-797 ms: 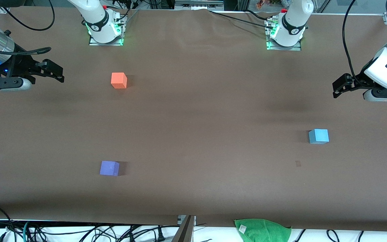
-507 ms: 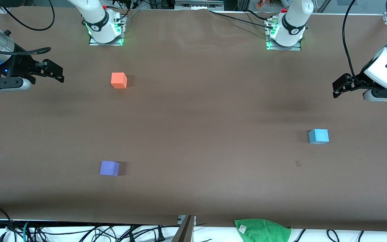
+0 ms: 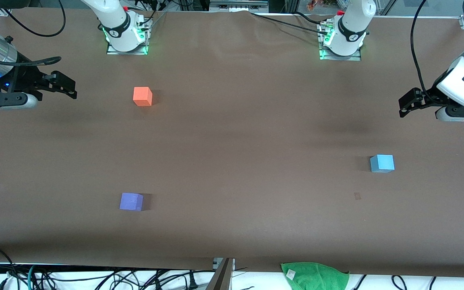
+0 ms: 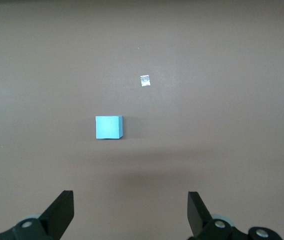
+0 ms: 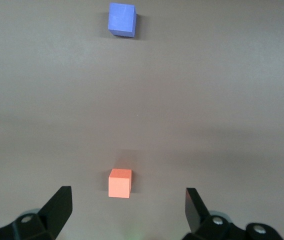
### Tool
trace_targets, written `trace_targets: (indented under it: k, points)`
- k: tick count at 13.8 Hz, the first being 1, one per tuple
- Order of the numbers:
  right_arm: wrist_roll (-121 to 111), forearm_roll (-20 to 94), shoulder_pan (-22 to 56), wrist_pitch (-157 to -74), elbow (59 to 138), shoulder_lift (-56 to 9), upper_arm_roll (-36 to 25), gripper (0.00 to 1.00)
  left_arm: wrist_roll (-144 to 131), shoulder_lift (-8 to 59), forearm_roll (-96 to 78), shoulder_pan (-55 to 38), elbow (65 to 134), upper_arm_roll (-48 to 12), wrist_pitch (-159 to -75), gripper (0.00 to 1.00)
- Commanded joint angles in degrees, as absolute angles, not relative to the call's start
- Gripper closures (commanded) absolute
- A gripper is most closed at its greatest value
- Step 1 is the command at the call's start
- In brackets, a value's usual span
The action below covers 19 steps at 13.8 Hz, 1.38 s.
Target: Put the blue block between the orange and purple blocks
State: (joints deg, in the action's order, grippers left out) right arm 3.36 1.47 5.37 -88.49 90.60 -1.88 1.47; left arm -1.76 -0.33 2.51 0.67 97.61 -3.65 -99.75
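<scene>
The sky-blue block (image 3: 382, 163), a plain matte cube, is sitting on the brown table (image 3: 240, 153) toward the left arm's end, well apart from the orange block (image 3: 142, 96) and the violet-purple block (image 3: 131, 201), which is lying nearer the front camera. The left gripper (image 4: 130, 210) is hovering spread wide over its table end. The right gripper (image 5: 127, 207) is hovering spread and empty at its own end.
</scene>
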Motion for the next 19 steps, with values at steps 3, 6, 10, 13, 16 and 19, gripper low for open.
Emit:
trace_targets:
  k: [3,6,10,13,16,19]
  points:
    - [2.8,1.2,4.8,-87.6,89.9,-2.0,1.8,0.01,-1.3,0.1,1.6,-0.1,96.4,-2.8,-98.6,0.0]
    - [2.7,1.1,4.8,-87.6,89.9,-2.0,1.8,0.01,-1.3,0.1,1.7,-0.1,96.4,-2.8,-98.6,0.0]
    - [2.5,1.2,4.8,-87.6,89.9,-2.0,1.8,0.01,-1.3,0.1,1.7,-0.1,96.4,-2.8,-97.9,0.0]
    - [2.5,1.2,4.8,-87.6,89.9,-2.0,1.8,0.0,-1.1,0.1,1.7,-0.1,96.4,-2.7,-97.7,0.0]
    - [2.5,1.2,4.8,-87.6,89.9,-2.0,1.8,0.01,-1.2,0.1,1.7,-0.1,96.3,-2.7,-97.2,0.0]
    - [2.5,1.2,4.8,-87.6,89.9,-2.0,1.8,0.01,-1.3,0.1,1.7,-0.1,96.3,-2.7,-96.4,0.0]
